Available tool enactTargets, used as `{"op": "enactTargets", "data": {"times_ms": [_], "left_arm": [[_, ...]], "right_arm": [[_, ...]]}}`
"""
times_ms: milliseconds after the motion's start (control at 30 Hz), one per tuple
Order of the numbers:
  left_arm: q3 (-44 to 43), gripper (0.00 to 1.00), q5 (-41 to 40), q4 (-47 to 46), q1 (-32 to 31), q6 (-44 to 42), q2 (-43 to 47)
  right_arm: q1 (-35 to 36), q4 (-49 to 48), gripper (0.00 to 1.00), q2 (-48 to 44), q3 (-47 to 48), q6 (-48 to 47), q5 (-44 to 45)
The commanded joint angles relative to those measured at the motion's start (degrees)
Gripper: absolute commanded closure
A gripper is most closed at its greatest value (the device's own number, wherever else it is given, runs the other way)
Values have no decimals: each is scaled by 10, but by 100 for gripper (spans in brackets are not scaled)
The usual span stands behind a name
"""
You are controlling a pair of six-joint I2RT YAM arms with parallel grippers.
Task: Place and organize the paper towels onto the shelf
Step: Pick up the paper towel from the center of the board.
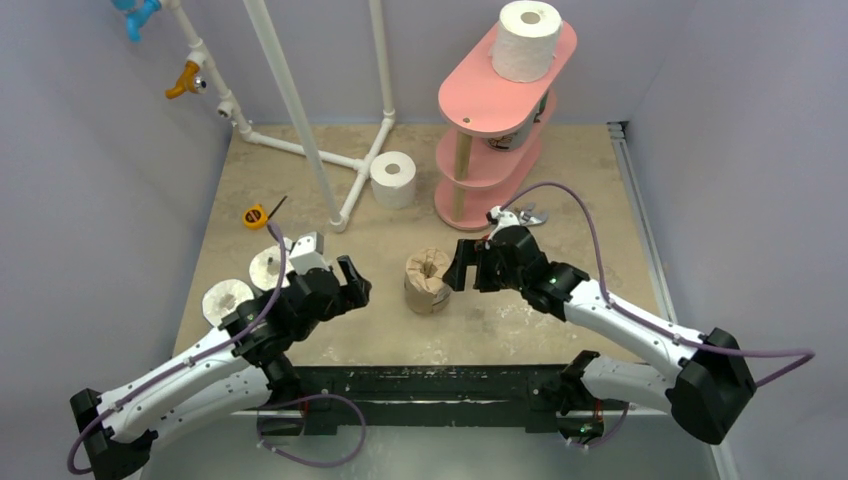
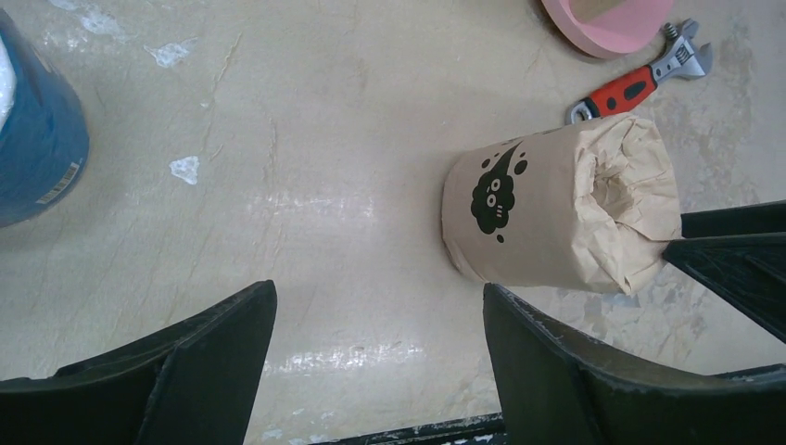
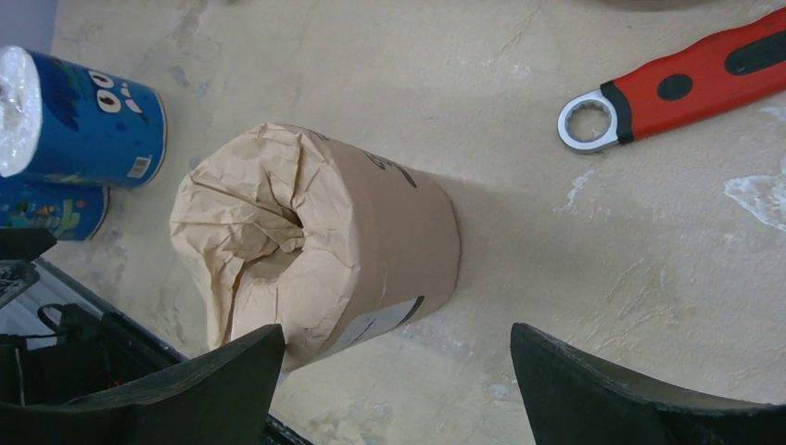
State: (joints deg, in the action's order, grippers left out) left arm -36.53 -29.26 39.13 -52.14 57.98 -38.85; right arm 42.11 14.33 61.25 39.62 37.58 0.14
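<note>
Beige stone-look tabletop (image 1: 590,190): your right claw (image 1: 463,266), spread and empty, sits just beside the upright tan paper-wrapped roll (image 1: 428,281); your left claw (image 1: 352,281), also spread, holds nothing. Shelved: one white roll (image 1: 527,40) atop the tall pink three-board shelf (image 1: 468,102). Outstanding, by the look of it: that roll, a loose white roll (image 1: 393,179), two blue-wrapped rolls (image 3: 102,111).

Pale lilac walls (image 1: 90,150), mottled beige tabletop (image 1: 260,170) (white scuffs), white pipe frame (image 1: 290,100)

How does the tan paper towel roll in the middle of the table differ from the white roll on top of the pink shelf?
The tan roll is wrapped in crumpled brown paper; the white roll looks plain white. The tan roll stands on the table, between the left gripper and the right gripper; the white roll stands on the shelf, on its top board. Both are upright, hollow end up.
</note>
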Motion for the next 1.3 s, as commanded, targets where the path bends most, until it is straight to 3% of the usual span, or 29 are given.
{"op": "enactTargets", "data": {"times_ms": [0,600,1267], "left_arm": [[18,19,-23,-7,1,20,46],[33,19,-21,-16,1,-6,62],[43,19,-21,-21,1,-1,57]], "right_arm": [[2,-44,7,31,33,11,-25],[2,-98,12,88,35,41,-50],[3,-86,32,134,57,37,-11]]}}
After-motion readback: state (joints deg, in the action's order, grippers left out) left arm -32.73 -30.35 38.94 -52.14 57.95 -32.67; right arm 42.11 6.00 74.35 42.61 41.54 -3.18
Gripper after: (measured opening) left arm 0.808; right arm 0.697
